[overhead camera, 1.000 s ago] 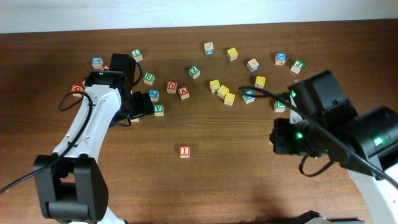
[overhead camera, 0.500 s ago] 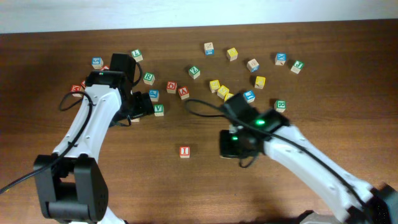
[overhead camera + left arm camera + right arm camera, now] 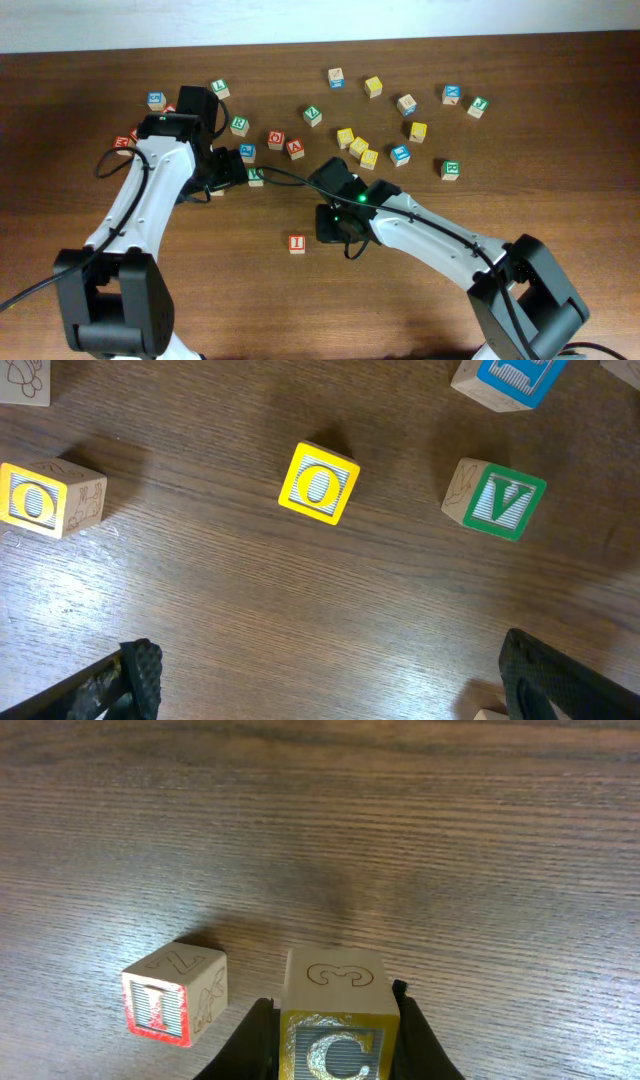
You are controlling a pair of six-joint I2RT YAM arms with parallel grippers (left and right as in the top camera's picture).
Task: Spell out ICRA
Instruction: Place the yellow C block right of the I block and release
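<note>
A red I block (image 3: 296, 243) lies on the table front of centre; it also shows in the right wrist view (image 3: 172, 995). My right gripper (image 3: 335, 222) is shut on a yellow C block (image 3: 338, 1020) and holds it just right of the I block, close to the table. My left gripper (image 3: 228, 170) is open and empty at the back left, its jaws (image 3: 330, 695) wide apart over bare wood. Red letter blocks (image 3: 285, 145) lie behind the middle.
Several loose blocks are scattered across the back of the table, among them a yellow cluster (image 3: 358, 148) and a green V block (image 3: 256, 176) beside my left gripper. The left wrist view shows two yellow O blocks (image 3: 319, 482) (image 3: 45, 500) and a green V block (image 3: 497, 500).
My right arm has swept from the right side to the middle with the C block, ending beside the I block. The left arm has not moved.
</note>
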